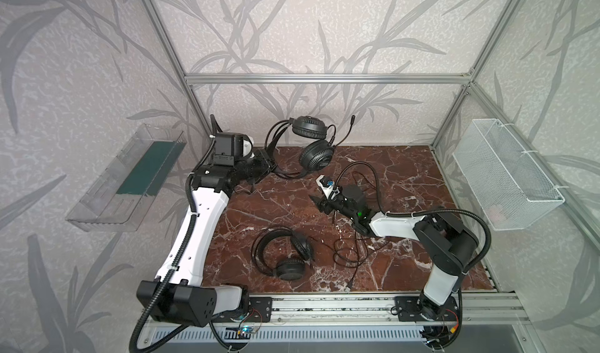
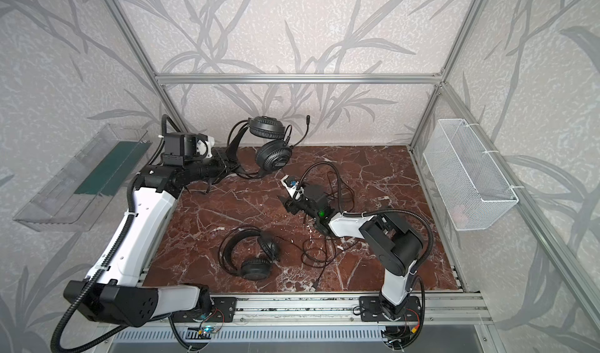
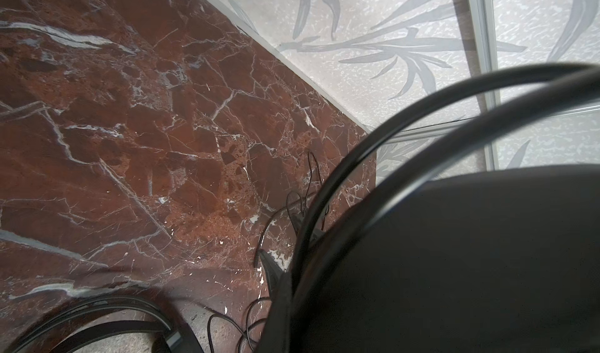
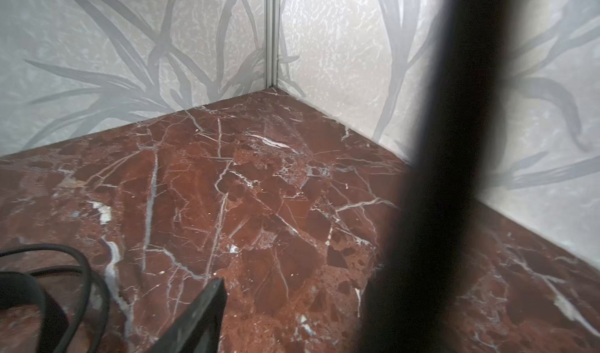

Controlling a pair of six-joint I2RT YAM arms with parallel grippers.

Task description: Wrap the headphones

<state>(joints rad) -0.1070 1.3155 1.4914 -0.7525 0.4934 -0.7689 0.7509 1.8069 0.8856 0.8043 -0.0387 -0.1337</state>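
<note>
- The raised headset stands near the far edge of the surface, left of its middle. Its earcups sit one above the other, and its headband arches toward the far-left corner.
- The left gripper reaches in from that corner, jaws clamped on the headband.
- A flat headset lies by the near edge, with a cable tangle just beside it; whose cable this is cannot be told.
- The right gripper hovers mid-surface, jaws apart and empty, aimed at the far-left corner, with the raised headset just beyond them.
- The right arm stretches low over the tangle and is the nearer one, so it looks likeliest to gather the slack.
</note>
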